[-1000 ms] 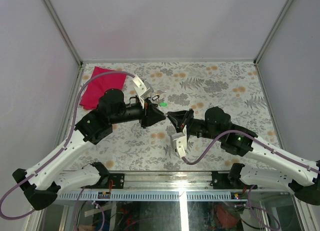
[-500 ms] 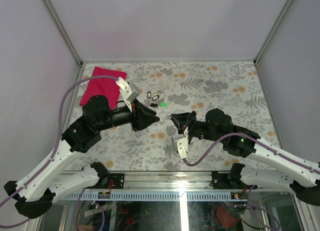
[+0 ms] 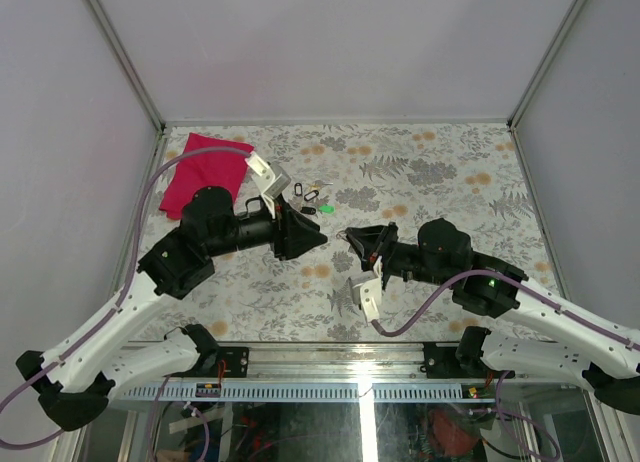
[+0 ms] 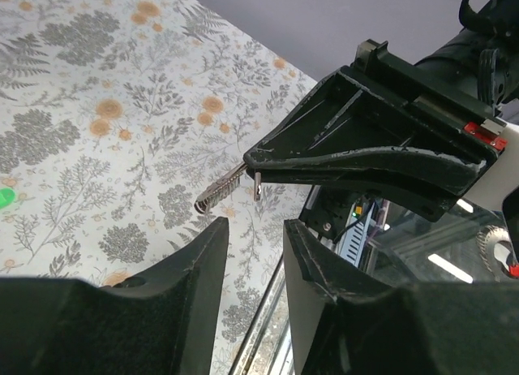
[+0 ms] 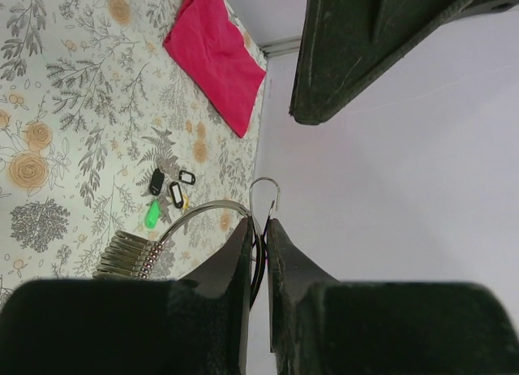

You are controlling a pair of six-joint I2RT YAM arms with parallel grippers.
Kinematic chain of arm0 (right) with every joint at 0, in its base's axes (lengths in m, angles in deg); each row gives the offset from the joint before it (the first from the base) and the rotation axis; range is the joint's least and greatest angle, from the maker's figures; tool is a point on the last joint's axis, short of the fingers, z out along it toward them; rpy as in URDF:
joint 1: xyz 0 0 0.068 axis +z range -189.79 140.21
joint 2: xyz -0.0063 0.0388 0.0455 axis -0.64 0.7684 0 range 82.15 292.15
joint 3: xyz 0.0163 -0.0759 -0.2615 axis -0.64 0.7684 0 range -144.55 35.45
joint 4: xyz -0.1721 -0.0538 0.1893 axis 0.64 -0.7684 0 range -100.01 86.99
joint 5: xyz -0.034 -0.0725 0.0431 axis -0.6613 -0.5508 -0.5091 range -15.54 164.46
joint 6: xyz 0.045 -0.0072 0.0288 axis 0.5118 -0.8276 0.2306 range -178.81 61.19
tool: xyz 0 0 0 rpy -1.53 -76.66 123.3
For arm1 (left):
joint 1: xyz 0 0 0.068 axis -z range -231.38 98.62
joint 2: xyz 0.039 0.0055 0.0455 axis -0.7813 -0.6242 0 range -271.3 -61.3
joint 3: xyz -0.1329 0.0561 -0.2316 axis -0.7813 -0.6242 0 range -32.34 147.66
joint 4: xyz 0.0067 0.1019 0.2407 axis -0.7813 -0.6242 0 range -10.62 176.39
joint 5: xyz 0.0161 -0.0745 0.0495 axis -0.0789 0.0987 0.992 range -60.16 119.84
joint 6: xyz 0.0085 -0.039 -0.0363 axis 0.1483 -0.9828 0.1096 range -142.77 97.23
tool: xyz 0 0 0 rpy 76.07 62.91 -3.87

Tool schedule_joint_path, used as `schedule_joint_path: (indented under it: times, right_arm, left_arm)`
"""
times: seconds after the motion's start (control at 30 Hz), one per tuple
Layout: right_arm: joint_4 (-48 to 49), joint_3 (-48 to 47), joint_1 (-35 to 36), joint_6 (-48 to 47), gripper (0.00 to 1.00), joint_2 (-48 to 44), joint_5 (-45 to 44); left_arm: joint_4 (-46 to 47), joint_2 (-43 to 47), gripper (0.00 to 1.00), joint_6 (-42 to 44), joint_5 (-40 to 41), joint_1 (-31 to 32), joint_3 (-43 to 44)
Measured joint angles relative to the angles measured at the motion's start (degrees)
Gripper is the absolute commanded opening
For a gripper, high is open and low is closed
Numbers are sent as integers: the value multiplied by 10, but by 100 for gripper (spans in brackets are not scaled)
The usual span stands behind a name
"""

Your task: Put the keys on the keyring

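Note:
The keyring (image 5: 203, 209) is a thin silver wire arc with a hook end (image 5: 265, 188) and a stack of silvery loops (image 5: 126, 257). My right gripper (image 5: 258, 222) is shut on its wire, held above the table. In the left wrist view a coiled end of the keyring (image 4: 217, 193) sticks out below the right gripper (image 4: 365, 156). My left gripper (image 4: 255, 226) is open with nothing between its fingers, its tip (image 3: 320, 240) close to the right gripper's tip (image 3: 350, 234). Three keys (image 5: 173, 193) with black heads lie on the table behind (image 3: 306, 192).
A tiny green piece (image 3: 326, 209) lies beside the keys. A red cloth (image 3: 200, 170) rests at the back left of the floral tabletop (image 3: 450, 172). Grey walls enclose the table on three sides.
My left gripper has gone from nearly shut to open, and its arm has shifted back a little from the right gripper. The right gripper keeps its hold on the keyring.

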Motion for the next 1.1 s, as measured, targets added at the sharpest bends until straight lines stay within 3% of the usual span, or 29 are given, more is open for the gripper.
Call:
schedule_joint_path:
  times: [0.63,0.93,1.1]
  right_arm:
    - [-11,0,3,9,0,7,0]
    - [-13,0,3,9,0,8,-3]
    - [-15,0,4,9,0,8,-5]
  left_arm:
    - [33,-41,31,-21,1,37,-6]
    - [34,-51,20,-21,11,42,-8]
    - [33,-54,6,-20,16,45,-9]
